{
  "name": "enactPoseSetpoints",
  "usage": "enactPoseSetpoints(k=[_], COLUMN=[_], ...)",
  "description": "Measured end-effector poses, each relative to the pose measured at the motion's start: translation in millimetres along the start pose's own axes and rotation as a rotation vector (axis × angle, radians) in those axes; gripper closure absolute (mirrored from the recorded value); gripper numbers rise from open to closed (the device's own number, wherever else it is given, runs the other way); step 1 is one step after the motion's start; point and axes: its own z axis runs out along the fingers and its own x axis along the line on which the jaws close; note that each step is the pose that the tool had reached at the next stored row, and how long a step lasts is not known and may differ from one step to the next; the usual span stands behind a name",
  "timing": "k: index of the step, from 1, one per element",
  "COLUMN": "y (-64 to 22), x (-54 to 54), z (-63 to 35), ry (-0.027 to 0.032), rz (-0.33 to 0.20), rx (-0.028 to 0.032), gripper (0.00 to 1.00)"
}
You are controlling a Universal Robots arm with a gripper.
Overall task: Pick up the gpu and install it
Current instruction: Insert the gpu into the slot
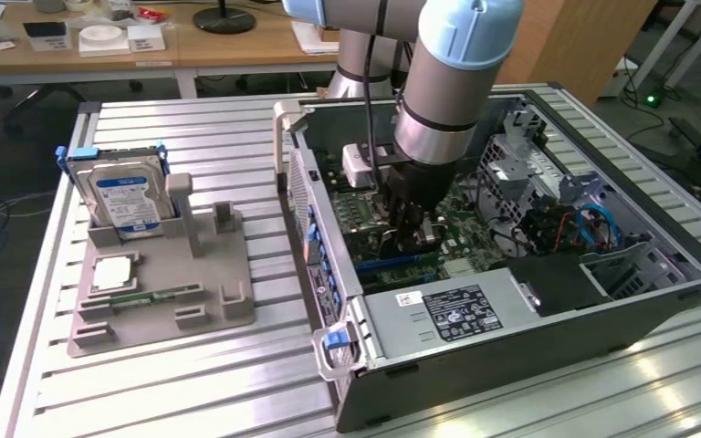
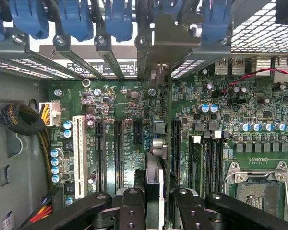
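1. Jaws: drawn in narrow, one on each flat face of the gpu [image 2: 157,143], which is held between them
2. Gripper [image 2: 156,197]: black, two-fingered, pointing down into the open computer case [image 1: 643,301]; in the exterior view the gripper [image 1: 409,233] sits low over the board, under the grey arm [image 1: 448,82]
3. Gpu: thin card seen edge-on, standing upright above the motherboard [image 2: 110,105]; it lies in line with the long black expansion slots [image 2: 119,148], between that group and a further black slot [image 2: 176,143]; its silver bracket end [image 2: 158,72] reaches the rear slot openings, just beside the blue latches [image 2: 77,19]; whether the card edge is seated in a slot cannot be told
4. Motherboard, further items: white slot [image 2: 78,148], processor socket [image 2: 259,187]
5. Case, further items: power supply [image 1: 448,315] with label, at the near end
6. Grey holder tray [image 1: 168,319]: on the ribbed metal table [image 1: 204,392], at the exterior view's left of the case, well apart from the gripper; carries a hard drive [image 1: 125,201] with blue label, standing upright, and a green memory stick [image 1: 143,297], standing on its long edge
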Motion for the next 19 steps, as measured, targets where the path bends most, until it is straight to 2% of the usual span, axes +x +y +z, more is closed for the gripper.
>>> enactPoseSetpoints(k=[19], y=[0.1], x=[-1.9], z=[3.4], ry=[0.0002], rz=[-0.001], rx=[-0.0001], gripper=[0.73])
